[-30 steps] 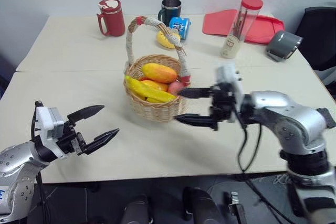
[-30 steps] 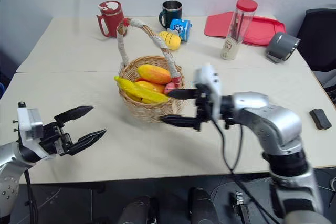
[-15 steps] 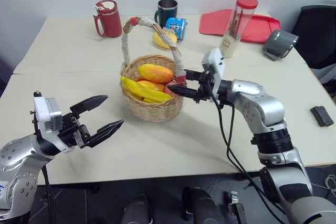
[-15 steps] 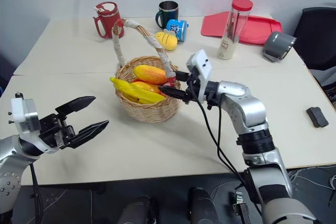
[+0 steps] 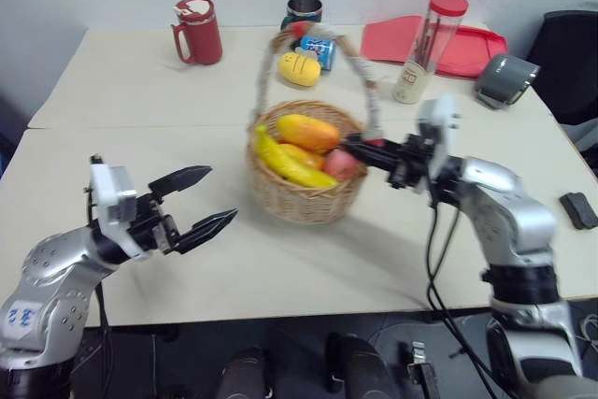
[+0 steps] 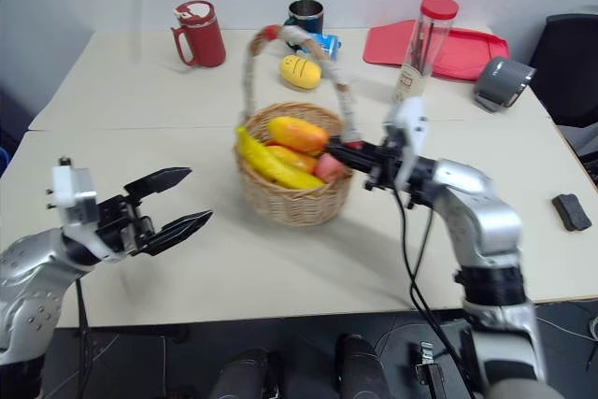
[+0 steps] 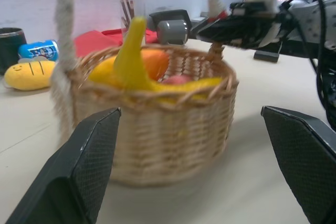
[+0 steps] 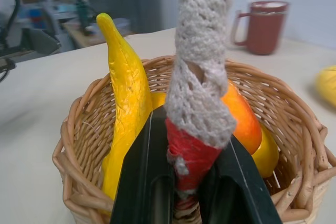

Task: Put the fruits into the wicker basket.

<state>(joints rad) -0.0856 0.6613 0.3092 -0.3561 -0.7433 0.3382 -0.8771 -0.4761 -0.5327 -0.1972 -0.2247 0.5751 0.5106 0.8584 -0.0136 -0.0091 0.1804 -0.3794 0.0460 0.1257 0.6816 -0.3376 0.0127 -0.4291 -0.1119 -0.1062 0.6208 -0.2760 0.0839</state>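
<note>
Basket handle [image 8: 202,66] sits clamped in right gripper [image 8: 191,182].

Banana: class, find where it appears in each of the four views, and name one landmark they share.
Left eye: banana in the basket, centre.
Right eye: basket's left side.
Left wrist: standing up, centre-left.
Right wrist: left of the handle.
Shared landmark: the basket's handle.

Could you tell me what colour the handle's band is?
Red, at the handle's band; clearest in the right wrist view.
</note>
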